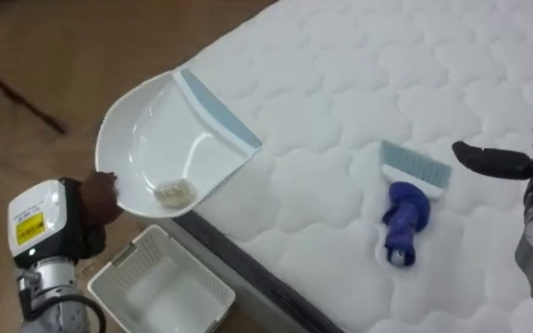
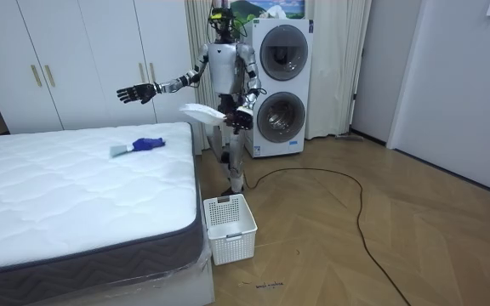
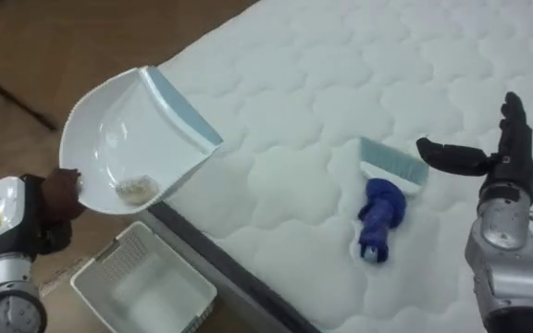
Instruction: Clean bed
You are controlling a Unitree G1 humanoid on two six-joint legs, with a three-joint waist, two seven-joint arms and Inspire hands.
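A wide white quilted mattress (image 1: 359, 111) fills the robot's right side. In the room view the robot stands on a wooden floor at the bed's corner, with white wardrobe doors (image 2: 83, 59) and 2 stacked front-loading washing machines (image 2: 279, 85) behind it. A white slatted plastic basket (image 1: 137, 259) sits on the floor just beside the bed's edge, below the robot's left arm.

The left hand (image 1: 100, 199) is curled round the rear of a white dustpan (image 1: 160, 139) with a pale blue lip and holds it in the air over the mattress edge, above the basket. The right hand (image 1: 516, 162) hovers over the mattress with fingers straight and spread, holding nothing.

A blue hand brush (image 1: 407, 208) with pale bristles lies flat on the mattress, near the right hand but apart from it. A small heap of beige crumbs (image 1: 174, 191) rests in the dustpan, close to the left hand.
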